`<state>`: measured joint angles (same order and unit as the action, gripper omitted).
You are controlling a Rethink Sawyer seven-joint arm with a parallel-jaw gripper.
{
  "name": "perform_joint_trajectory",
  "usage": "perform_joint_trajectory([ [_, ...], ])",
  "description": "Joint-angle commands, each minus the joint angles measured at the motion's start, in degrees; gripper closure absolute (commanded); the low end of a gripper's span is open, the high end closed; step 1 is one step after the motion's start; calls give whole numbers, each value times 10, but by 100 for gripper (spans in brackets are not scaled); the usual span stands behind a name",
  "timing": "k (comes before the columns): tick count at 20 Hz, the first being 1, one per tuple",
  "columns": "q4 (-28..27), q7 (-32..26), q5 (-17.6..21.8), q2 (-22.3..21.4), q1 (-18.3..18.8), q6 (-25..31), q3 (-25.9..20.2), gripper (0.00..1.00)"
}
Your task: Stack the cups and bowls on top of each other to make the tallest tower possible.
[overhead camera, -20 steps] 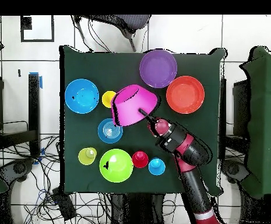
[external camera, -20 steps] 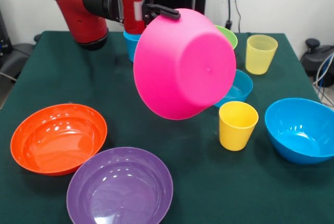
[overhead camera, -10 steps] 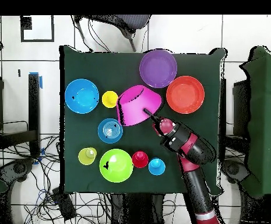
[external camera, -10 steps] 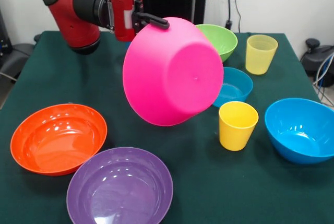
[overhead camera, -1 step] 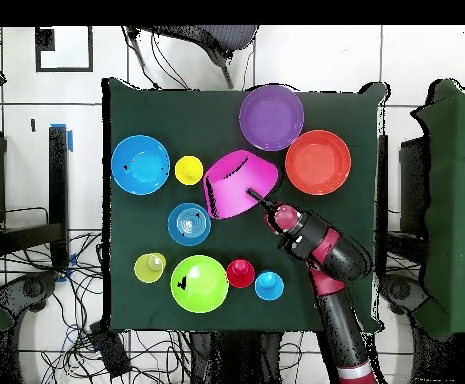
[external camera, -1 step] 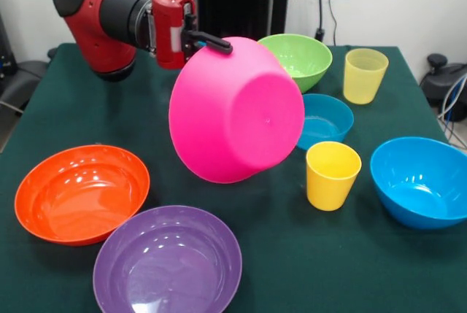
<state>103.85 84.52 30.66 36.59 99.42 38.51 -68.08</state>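
Note:
My gripper [external camera, -1 step: 209, 40] is shut on the rim of the big pink bowl [external camera, -1 step: 235, 112] and holds it above the table, tipped on its side with its bottom toward the front camera. From above, the pink bowl [overhead camera, -1 step: 239, 182] hangs mid-table with the gripper [overhead camera, -1 step: 259, 198] at its edge. Upright on the cloth are the orange bowl [external camera, -1 step: 82, 192], purple bowl [external camera, -1 step: 168, 262], green bowl [external camera, -1 step: 298, 58], small blue bowl [external camera, -1 step: 327, 120] and larger blue bowl [external camera, -1 step: 419, 180]. A yellow cup [external camera, -1 step: 333, 174] and a pale yellow cup [external camera, -1 step: 365, 74] stand upright. The red cup [overhead camera, -1 step: 240, 272] and blue cup [overhead camera, -1 step: 269, 285] show only from above.
The dark green table [external camera, -1 step: 66, 109] has open cloth at its left side in the front view. The arm [overhead camera, -1 step: 326, 250] reaches in over the red and blue cups' corner. Cables and floor tiles surround the table [overhead camera, -1 step: 366, 120].
The arm has carried the pink bowl a little leftward in the front view, uncovering the green bowl behind it. Everything on the table has stayed put.

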Motion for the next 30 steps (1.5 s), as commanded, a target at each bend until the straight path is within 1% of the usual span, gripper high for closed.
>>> perform_joint_trajectory([
  [1,-104,-220,1,3,-15,66,41,100],
  [7,-120,-245,-14,3,-14,92,45,100],
  [11,-135,-279,-24,18,-6,120,45,100],
  [15,-145,-301,-24,23,0,139,52,100],
  [19,-167,-316,-13,16,-7,145,62,100],
  [24,-179,-327,-14,10,-13,155,67,100],
  [30,-196,-356,-20,14,-13,174,75,100],
])
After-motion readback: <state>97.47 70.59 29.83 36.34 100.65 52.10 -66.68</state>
